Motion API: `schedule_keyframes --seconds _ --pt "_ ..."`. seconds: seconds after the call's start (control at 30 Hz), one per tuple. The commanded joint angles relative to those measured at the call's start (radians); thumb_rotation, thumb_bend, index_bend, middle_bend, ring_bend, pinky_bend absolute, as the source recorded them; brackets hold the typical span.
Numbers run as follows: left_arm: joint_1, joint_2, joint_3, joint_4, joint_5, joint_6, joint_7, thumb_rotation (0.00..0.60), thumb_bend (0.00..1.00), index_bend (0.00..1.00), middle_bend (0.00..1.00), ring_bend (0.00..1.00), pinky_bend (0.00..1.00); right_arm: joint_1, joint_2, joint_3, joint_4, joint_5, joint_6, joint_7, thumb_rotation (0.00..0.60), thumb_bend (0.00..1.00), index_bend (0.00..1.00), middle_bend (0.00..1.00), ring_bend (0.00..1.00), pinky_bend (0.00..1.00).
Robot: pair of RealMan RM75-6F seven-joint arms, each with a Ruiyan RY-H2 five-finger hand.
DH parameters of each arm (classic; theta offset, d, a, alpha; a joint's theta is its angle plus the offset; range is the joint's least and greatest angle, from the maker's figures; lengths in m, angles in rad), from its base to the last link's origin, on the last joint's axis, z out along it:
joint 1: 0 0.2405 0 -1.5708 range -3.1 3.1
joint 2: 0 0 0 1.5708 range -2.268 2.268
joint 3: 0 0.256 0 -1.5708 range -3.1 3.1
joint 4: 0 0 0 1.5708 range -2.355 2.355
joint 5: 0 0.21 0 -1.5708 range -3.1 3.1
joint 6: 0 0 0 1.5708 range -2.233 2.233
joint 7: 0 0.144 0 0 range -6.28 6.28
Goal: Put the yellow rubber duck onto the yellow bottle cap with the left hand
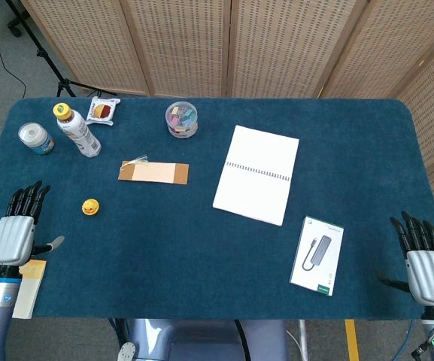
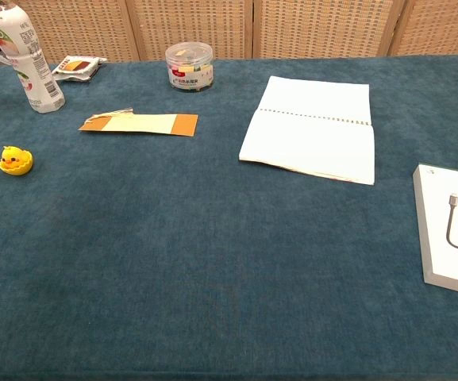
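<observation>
Fingers of the left hand (image 1: 15, 232) lay spread and empty at the worktop (image 1: 201, 263) edge overhead, the yellow rubber duck (image 1: 89, 207) sitting on the blue cloth ahead and right of it; the right hand (image 1: 426, 265) rested open too. Chest view showed the duck (image 2: 14, 160) alone, neither hand.

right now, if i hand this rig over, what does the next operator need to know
Left hand: open, fingers apart, holding nothing, at the table's near left edge, apart from the duck.
Right hand: open, idle at the near right corner.
Yellow rubber duck: upright at the left of the blue cloth, near side of the plastic bottle. It sits directly on the cloth; the yellow bottle cap is still on the bottle.
Done: placement not yet complete.
Left: put the duck onto the yellow bottle cap.
</observation>
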Motion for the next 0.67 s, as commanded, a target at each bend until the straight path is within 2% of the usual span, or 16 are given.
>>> schedule_keyframes --seconds 0.03,0.37,0.67 --pt "0.018 -0.010 0.017 0.019 0.035 0.025 -0.029 0.600 0.00 0.00 0.00 0.00 0.00 0.002 -0.001 0.002 -0.001 0.003 -0.002 0.000 0.600 0.00 0.00 0.00 0.00 0.00" --pt "0.070 0.028 0.041 -0.006 0.118 0.122 -0.038 0.600 0.00 0.00 0.00 0.00 0.00 0.002 0.002 -0.002 0.000 -0.005 0.000 0.009 0.600 0.00 0.00 0.00 0.00 0.00" --pt "0.073 0.029 0.030 -0.019 0.110 0.093 -0.008 0.600 0.00 0.00 0.00 0.00 0.00 0.006 -0.001 -0.003 0.002 -0.003 -0.009 0.000 0.600 0.00 0.00 0.00 0.00 0.00"
